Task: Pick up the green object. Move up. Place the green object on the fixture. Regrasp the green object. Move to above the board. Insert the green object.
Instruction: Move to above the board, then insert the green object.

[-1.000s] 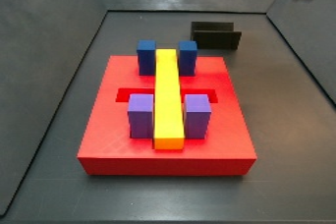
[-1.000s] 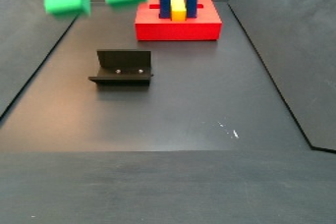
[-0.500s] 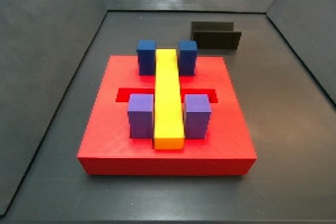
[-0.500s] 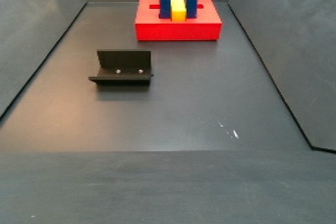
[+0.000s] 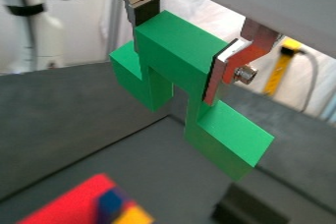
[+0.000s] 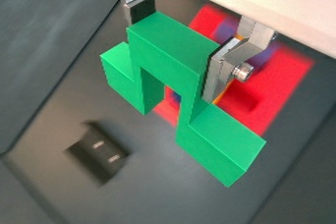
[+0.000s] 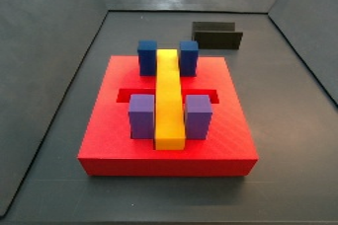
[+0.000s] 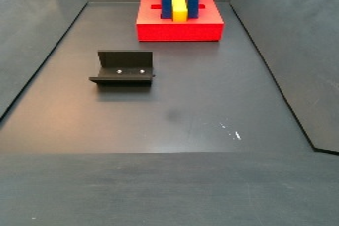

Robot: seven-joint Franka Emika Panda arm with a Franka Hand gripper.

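The gripper (image 5: 184, 41) is seen in both wrist views clamped on the green object (image 5: 178, 66), its silver fingers (image 6: 231, 63) pressed against the two opposite faces of the raised middle cube. The lower arms of the piece are left hanging free beneath the pads, presumably so that the underside can be set down unobstructed.

In a wrist view, the fixture (image 6: 100, 148) is picked out on the dark floor below and off to one side, while the board (image 6: 269, 81) is glimpsed behind the held piece. Neither is touched; the piece is carried well clear of both.

The gripper and the green object are not caught in either side view, so the arm is judged to be raised high, out of those cameras' reach. There the fixture (image 8: 125, 69) is shown standing empty, well apart from the board (image 7: 165, 130) with its yellow bar (image 7: 168, 96) and blue and purple blocks.

The move up appears done; placing on the fixture is judged next.
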